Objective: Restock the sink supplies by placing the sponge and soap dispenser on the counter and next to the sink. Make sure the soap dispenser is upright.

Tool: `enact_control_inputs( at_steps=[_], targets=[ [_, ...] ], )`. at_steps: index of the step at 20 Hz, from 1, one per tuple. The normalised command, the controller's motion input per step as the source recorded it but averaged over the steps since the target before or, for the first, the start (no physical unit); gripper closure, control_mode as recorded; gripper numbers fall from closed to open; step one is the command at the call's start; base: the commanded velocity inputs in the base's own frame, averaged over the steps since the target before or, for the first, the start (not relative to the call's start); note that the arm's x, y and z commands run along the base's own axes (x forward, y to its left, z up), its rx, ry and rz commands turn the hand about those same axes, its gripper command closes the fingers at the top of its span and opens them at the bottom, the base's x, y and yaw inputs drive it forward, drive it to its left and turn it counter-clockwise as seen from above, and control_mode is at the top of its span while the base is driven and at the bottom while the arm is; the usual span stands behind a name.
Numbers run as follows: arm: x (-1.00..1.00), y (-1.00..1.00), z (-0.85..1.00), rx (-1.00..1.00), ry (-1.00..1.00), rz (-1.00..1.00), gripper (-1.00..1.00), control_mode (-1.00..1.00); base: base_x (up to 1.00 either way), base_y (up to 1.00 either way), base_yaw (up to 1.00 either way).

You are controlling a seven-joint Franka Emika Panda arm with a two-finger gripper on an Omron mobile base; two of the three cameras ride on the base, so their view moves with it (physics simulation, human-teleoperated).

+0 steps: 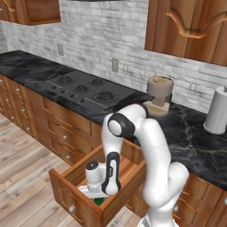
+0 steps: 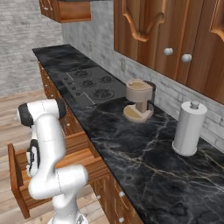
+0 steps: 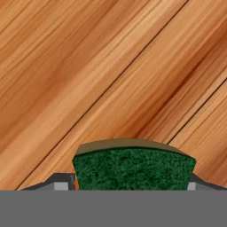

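Note:
The green sponge [image 3: 133,170] sits right between my gripper's [image 3: 132,187] finger tips, with a thin tan layer along its top edge and the wooden drawer floor behind it. The tips are open on both of its sides, so the gripper is not yet shut on it. In the left base view my hand reaches down into the open wooden drawer [image 1: 73,191], and a patch of the green sponge [image 1: 98,201] shows under the gripper [image 1: 99,198]. The black marble counter [image 1: 190,137] runs above the drawer. The soap dispenser and the sink are out of view.
A black stovetop [image 1: 84,88] lies on the counter to the left. A tan coffee machine [image 1: 158,95] stands at the back and a white paper-towel roll [image 1: 217,111] at the right. The drawer [image 2: 17,175] juts out over the wood floor. Wall cabinets hang above.

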Motion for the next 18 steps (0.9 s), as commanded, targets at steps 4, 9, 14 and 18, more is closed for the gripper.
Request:
enact_control_inputs(
  at_steps=[4,9,14,18],
  targets=[
    [0.00,0.00,-0.75,0.00,-0.13,0.06,1.00,-1.00,0.00,0.00,0.00],
    [0.02,0.00,-0.42,0.00,-0.09,0.06,1.00,-1.00,0.00,0.00,0.00],
    [0.10,0.03,0.35,0.00,-0.01,0.00,1.00,-1.00,0.00,0.00,0.00],
    [0.06,0.00,0.78,0.00,0.00,0.00,1.00,-1.00,0.00,0.00,0.00]
  ],
)
